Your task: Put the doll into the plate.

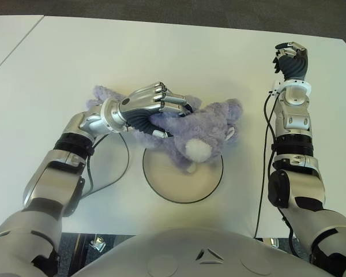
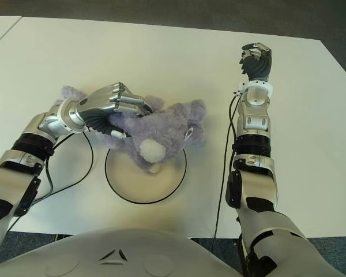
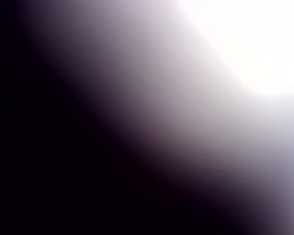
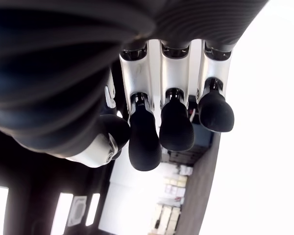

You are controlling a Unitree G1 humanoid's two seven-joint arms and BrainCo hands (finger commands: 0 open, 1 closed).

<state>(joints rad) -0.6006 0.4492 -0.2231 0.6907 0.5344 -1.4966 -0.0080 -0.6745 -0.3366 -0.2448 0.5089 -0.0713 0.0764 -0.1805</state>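
Observation:
A purple plush doll (image 1: 205,131) with a white snout stretches across the far part of the round cream plate (image 1: 174,184) with a dark rim. Its head hangs over the plate, while its rear end (image 1: 101,95) trails off to the left over the table. My left hand (image 1: 157,103) is curled over the doll's middle and grips it from above. Soft purple blur fills the left wrist view. Whether the doll touches the plate I cannot tell. My right hand (image 1: 291,60) shows at the far right of the table, its fingers (image 4: 176,127) curled on nothing.
The white table (image 1: 161,52) runs well beyond the plate on all sides. A black cable (image 1: 124,164) loops on the table left of the plate, and another (image 1: 264,173) runs along my right arm. A seam to a second table (image 1: 17,46) shows at far left.

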